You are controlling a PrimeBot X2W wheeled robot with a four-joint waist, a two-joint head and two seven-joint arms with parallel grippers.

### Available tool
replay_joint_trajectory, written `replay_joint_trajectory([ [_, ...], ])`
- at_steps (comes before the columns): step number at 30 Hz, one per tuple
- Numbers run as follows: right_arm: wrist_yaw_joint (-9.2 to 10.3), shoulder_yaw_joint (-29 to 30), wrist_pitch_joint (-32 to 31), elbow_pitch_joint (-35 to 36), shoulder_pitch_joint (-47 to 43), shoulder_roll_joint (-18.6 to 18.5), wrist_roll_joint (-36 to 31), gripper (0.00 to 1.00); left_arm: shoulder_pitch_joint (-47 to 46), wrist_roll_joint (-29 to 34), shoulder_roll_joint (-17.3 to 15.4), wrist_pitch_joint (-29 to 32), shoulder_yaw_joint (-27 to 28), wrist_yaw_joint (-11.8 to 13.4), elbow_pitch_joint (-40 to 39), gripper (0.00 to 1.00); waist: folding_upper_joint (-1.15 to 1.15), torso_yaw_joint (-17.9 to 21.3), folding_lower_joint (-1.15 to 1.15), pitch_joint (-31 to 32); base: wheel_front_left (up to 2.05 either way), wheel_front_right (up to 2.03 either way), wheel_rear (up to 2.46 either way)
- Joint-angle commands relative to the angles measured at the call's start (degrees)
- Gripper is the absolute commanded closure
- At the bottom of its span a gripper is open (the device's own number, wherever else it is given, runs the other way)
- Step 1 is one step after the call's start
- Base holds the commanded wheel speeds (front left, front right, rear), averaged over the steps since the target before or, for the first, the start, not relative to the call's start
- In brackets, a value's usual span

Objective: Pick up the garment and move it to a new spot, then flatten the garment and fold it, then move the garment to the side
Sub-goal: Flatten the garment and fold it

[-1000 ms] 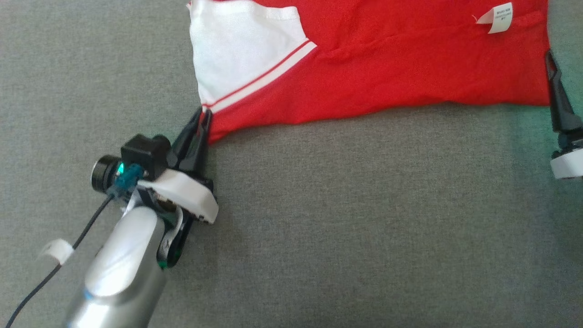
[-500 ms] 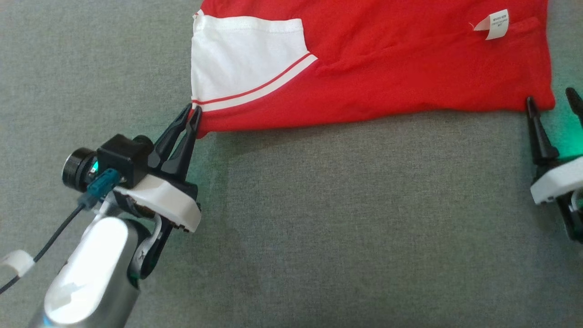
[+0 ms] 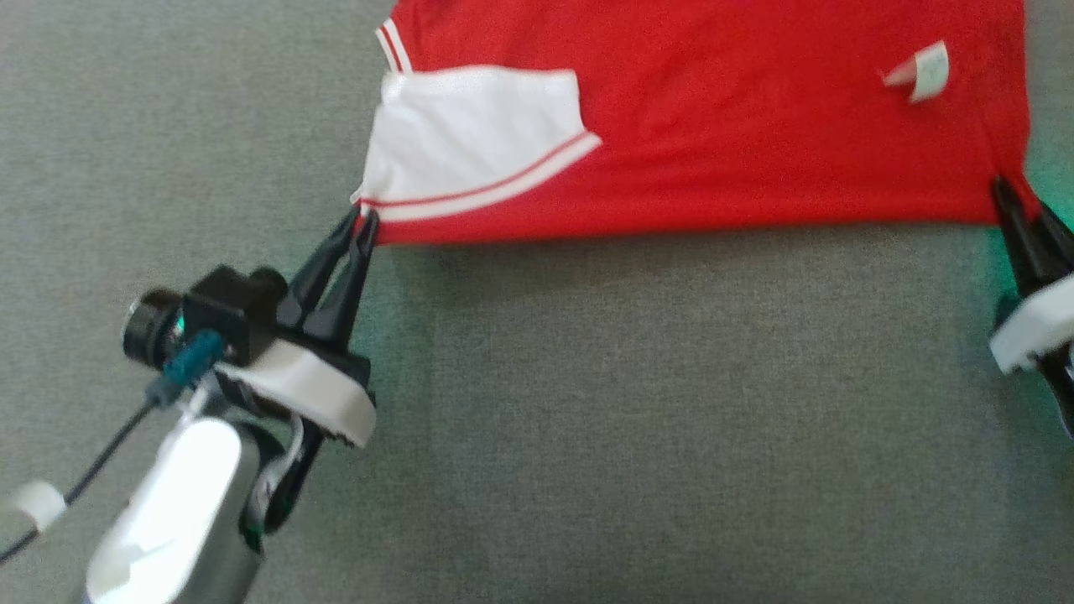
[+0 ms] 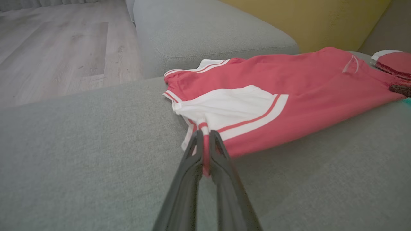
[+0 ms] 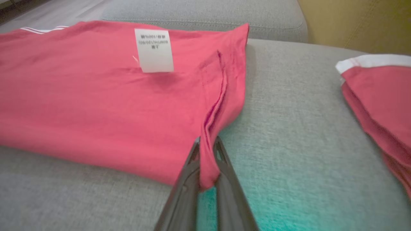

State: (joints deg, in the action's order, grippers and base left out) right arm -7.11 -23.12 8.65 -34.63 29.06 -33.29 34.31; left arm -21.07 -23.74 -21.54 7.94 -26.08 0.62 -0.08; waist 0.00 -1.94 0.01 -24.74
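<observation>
**Item:** red garment [image 3: 713,143] with a white striped sleeve panel, spread across the upper frame of the head view on a grey sofa cushion [image 3: 587,419].

**Grips:** left end effector [image 3: 362,220] clamped on its lower-left corner; right end effector [image 5: 207,141] clamped on its lower-right corner.

**Status:** judged mid-flattening, with the near hem drawn straight between both grips. The fold and the move aside look outstanding.

**Label:** white care tag [image 5: 154,50], print inverted; "100%" is legible, the rest unclear. No brand seen.
</observation>
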Motion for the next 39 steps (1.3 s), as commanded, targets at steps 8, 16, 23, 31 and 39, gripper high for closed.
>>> replay_joint_trajectory([
  [8,-0.37,-2.66,1.35,9.41,-13.22,-11.64,5.89,1.00,10.65,-2.94,-0.05,-1.49,0.45,2.33,-4.23,1.00,0.00,-0.87,-0.01,4.45,0.00,0.00,0.00],
  [16,-0.37,1.58,-0.84,14.17,-22.15,-16.08,5.45,1.00,22.14,-4.98,0.87,-1.36,-2.73,4.07,-7.99,1.00,0.00,-1.15,-0.01,5.97,0.00,0.00,0.00],
  [23,-0.37,7.60,-5.09,18.45,-30.28,-15.25,5.58,1.00,21.99,-3.98,1.42,-2.30,-4.36,3.77,-6.45,1.00,0.00,-2.15,-0.01,6.10,0.00,0.00,0.00],
  [31,-0.37,13.35,-8.33,24.32,-35.38,-12.96,5.09,0.00,18.63,-2.10,1.99,-3.02,-5.35,3.53,-3.62,0.00,0.00,-1.39,-0.01,5.56,0.00,0.00,0.00],
  [39,-0.37,20.37,-5.29,32.72,-35.55,-10.17,0.51,0.00,6.33,0.12,-0.70,-1.50,-2.62,1.24,-6.12,0.00,0.00,0.87,-0.01,2.64,0.00,0.00,0.00],
])
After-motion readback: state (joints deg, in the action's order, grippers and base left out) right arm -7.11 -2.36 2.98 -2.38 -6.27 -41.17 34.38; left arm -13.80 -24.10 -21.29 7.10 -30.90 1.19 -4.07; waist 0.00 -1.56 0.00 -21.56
